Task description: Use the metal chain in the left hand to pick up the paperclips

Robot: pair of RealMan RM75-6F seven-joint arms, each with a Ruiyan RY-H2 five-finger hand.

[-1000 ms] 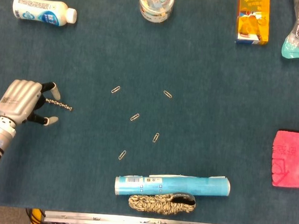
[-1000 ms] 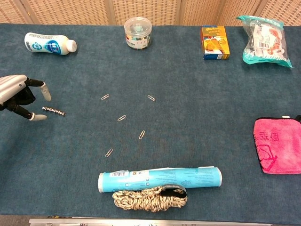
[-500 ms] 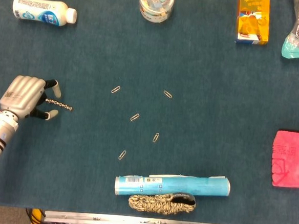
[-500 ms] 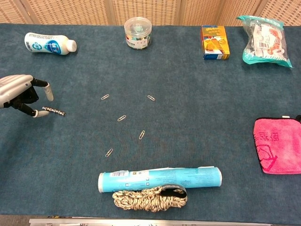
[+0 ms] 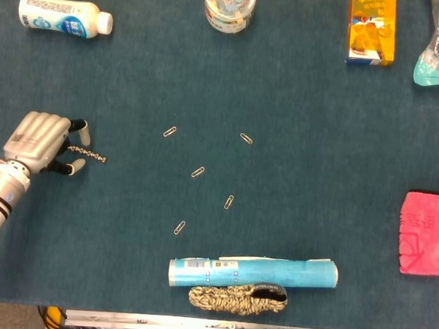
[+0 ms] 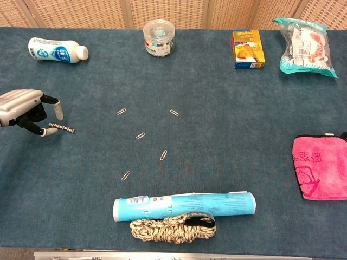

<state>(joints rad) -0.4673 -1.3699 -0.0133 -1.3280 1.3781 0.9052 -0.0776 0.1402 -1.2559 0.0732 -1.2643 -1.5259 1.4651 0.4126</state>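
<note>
Since a second ago the robot's left hand point(image 5: 36, 140) has edged toward the short beaded metal chain point(image 5: 87, 154) and drawn its fingers point(image 5: 77, 168) in around the chain's near end. Whether they actually pinch it I cannot tell; from the chest camera the fingertips stand right at that end, while the rest of the chain lies flat on the dark blue felt-covered bench point(image 5: 318, 156). The right hand is in neither view.

Five small wire paperclips point(image 5: 198, 172) lie scattered well right of the chain, between it and the middle of the bench, and all are untouched.

By my judgement the chain is light, limp and slippery (presumably magnetic, given the task), so it wants a firm pinch at the very end, letting the free length dangle onto the clips. The clips are feather-light and flat against the nap.

A rolled light-blue paper tube point(image 5: 253, 272) and a bundle of speckled rope point(image 5: 236, 298) sit nearer the robot than the chain, far to its right. Woven screen panels point(image 6: 162, 11) stand behind the bench.
</note>
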